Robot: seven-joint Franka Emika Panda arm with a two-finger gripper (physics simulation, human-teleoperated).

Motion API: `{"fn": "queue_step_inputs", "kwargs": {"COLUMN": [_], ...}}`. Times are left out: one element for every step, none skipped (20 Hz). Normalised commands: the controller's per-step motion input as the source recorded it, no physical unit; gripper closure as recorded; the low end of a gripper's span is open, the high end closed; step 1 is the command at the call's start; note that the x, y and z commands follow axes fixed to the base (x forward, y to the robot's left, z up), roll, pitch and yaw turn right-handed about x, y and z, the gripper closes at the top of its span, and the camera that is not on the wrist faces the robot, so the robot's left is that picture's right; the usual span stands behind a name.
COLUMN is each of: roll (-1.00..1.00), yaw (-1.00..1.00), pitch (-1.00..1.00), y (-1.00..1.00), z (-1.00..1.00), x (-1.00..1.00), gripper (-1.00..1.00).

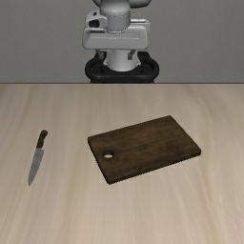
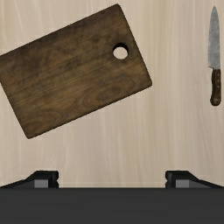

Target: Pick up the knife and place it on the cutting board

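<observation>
Knife (image 1: 36, 159) lies flat (dark handle, grey blade)

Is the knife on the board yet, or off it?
Off. The knife lies flat on the table, apart from the board, with bare tabletop between them in both views.

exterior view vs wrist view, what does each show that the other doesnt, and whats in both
Exterior view: the robot's arm on its black base, and the grey wall behind the table. Wrist view: the pincer, open, its fingertips wide apart. Both: the knife, the cutting board with its hole, and the table; the knife lies apart from the board.
</observation>
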Motion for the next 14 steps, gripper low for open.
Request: {"fn": "queue_step_inputs", "kwargs": {"roll": [0.0,0.0,0.0,0.0,0.0,0.0,0.0,0.0,0.0,0.0,0.0,0.0,0.0,0.0], "yaw": [0.0,0.0,0.0,0.0,0.0,0.0,0.0,0.0,0.0,0.0,0.0,0.0,0.0,0.0], "pitch": [0.0,0.0,0.0,0.0,0.0,0.0,0.0,0.0,0.0,0.0,0.0,0.0,0.0,0.0], "y": [-1.0,-1.0,-1.0,-1.0,-1.0,-1.0,-1.0,-1.0,-1.0,-1.0,-1.0,-1.0,-1.0,-1.0], "z": [0.0,0.0,0.0,0.0,0.0,0.0,0.0,0.0,0.0,0.0,0.0,0.0,0.0,0.0], "x": [0.0,0.0,0.0,0.0,0.0,0.0,0.0,0.0,0.0,0.0,0.0,0.0,0.0,0.0], "gripper": [-1.0,-1.0,-1.0,-1.0,-1.0,-1.0,-1.0,-1.0,-1.0,-1.0,-1.0,-1.0,-1.0,-1.0]}}
